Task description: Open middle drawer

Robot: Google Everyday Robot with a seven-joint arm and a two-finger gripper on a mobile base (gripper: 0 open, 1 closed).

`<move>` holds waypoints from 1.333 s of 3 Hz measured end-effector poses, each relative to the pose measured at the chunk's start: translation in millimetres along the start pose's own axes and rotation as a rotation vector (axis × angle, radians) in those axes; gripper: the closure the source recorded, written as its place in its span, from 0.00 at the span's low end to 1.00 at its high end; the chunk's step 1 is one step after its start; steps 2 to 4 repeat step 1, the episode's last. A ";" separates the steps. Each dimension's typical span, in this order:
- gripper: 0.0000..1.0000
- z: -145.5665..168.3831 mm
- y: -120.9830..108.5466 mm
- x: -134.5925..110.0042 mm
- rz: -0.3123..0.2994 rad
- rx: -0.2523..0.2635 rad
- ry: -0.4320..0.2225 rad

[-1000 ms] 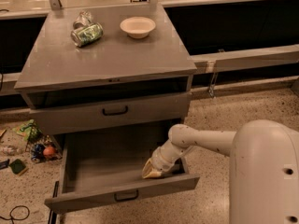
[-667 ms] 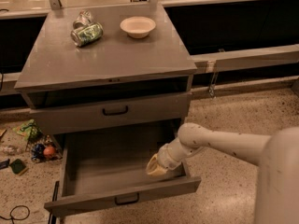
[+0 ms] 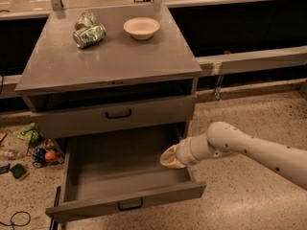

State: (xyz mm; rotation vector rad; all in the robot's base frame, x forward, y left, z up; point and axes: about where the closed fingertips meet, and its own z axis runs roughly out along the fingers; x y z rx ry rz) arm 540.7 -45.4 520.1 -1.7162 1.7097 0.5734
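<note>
Middle drawer (image 3: 120, 172) stands pulled out beneath the bench's front edge. Gripper (image 3: 170, 158) hangs at its right wall, below the front right corner, grip apparently empty. Opening appears complete; next, retract clear.

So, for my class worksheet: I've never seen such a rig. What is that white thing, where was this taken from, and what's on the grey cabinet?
The white tube is a robot arm on a rolling base. Its cream tip is the gripper, the part that grabs things. It sits over the right side of the middle drawer, which is pulled out. Nothing appears to be carried. There is one picture, looking down at the cabinet's front; where the camera is mounted is unknown. On the cabinet top lie a crushed green can, another can and a pale bowl. The drawer above is shut.
</note>
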 end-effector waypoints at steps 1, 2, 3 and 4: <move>0.76 3.7 1.7 2.4 0.003 -0.009 0.006; 0.76 3.7 1.7 2.4 0.003 -0.009 0.006; 0.76 3.7 1.7 2.4 0.003 -0.009 0.006; 0.76 3.7 1.7 2.4 0.003 -0.009 0.006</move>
